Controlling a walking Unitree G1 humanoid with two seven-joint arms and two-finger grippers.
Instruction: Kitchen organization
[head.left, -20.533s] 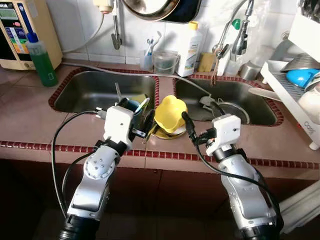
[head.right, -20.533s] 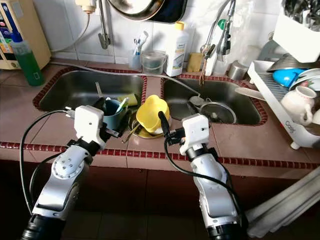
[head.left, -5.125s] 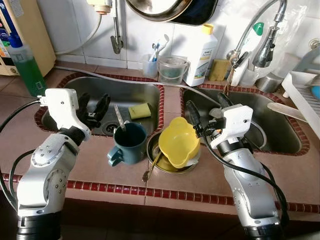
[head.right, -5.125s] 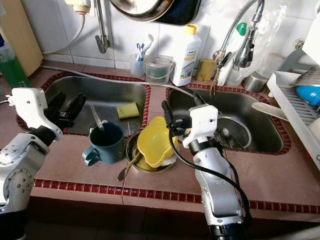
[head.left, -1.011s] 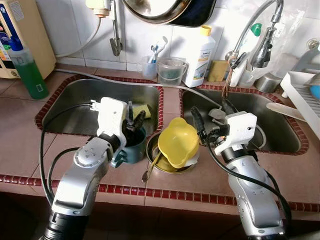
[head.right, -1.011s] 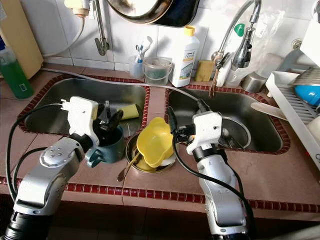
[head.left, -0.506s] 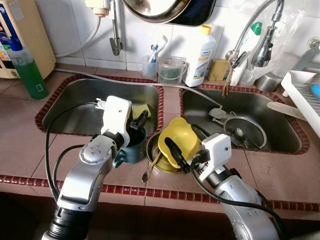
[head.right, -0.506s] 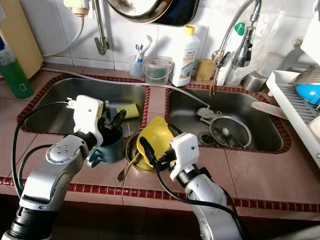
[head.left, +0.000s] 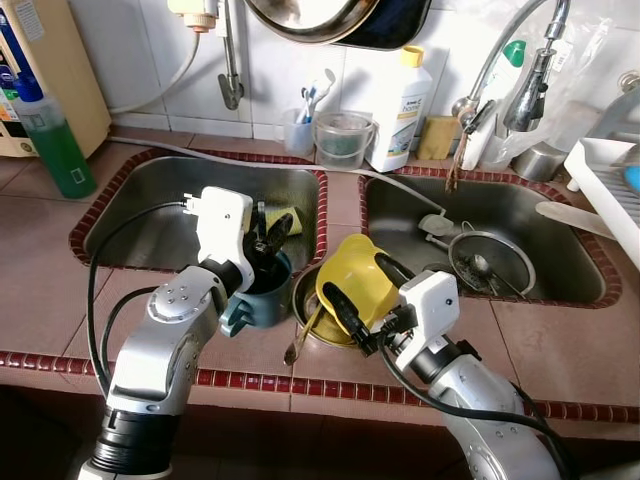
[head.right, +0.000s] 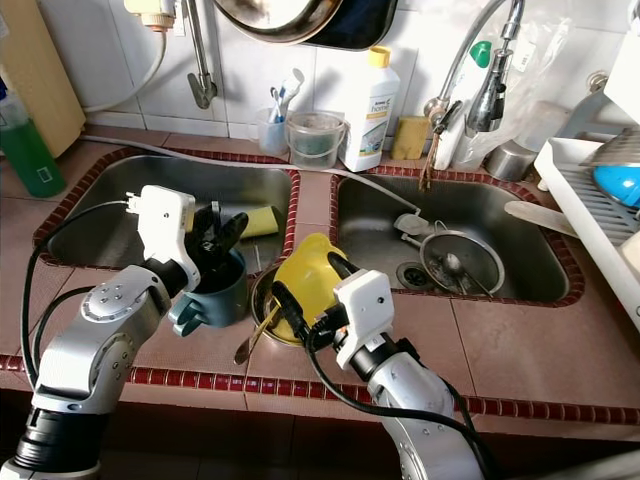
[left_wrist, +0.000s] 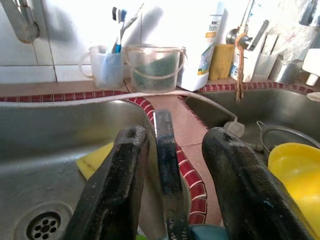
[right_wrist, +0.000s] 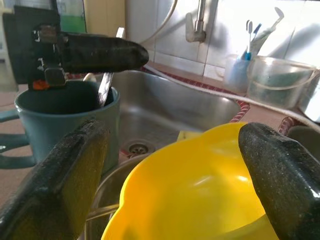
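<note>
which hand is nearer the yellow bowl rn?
Right. The right hand straddles the yellow bowl, fingers open on either side. The left hand sits over the teal mug beside it.

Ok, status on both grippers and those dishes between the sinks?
Left gripper open over blue mug, fingers either side of the utensil. Right gripper open, straddling yellow bowl. Bowl sits tilted in metal dish. Nothing grasped yet.

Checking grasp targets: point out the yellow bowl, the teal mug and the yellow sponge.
yellow bowl (head.left: 357, 282), left eye view, on its outer wall.
teal mug (head.right: 217, 298), right eye view, on its side below the rim.
yellow sponge (head.right: 262, 220), right eye view, on its top face.
</note>
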